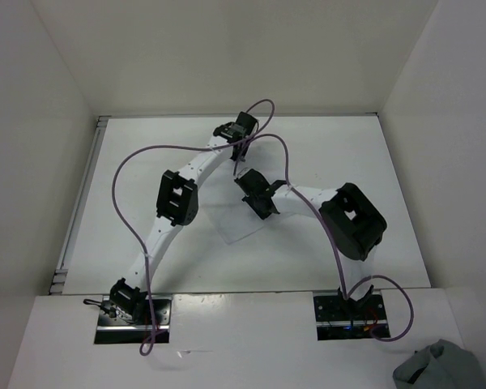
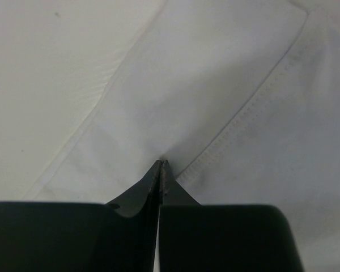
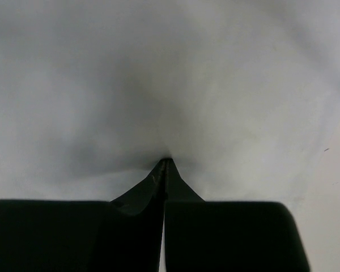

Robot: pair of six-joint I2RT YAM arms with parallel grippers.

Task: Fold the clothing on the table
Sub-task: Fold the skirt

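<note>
Clothing (image 1: 243, 223) mid-frame on table (image 1: 146, 162); long axis, I think, runs up-frame | near edge slants; walls (image 1: 49, 121) well apart | left gripper (image 2: 161, 164), right gripper (image 3: 166, 161): I see jaws closed, pinching clothing.

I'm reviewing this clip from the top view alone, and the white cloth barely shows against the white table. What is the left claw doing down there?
Observer: In the left wrist view, the left claw is shut, and its tips seem to pinch the clothing.
Operator: Which part of it?
Observer: A stitched hem runs diagonally straight into the tips.
Operator: And the right claw?
Observer: In its own wrist view, the right claw is shut as well. Everything around the tips is white and blurred, but it seems to pinch the cloth.
</note>
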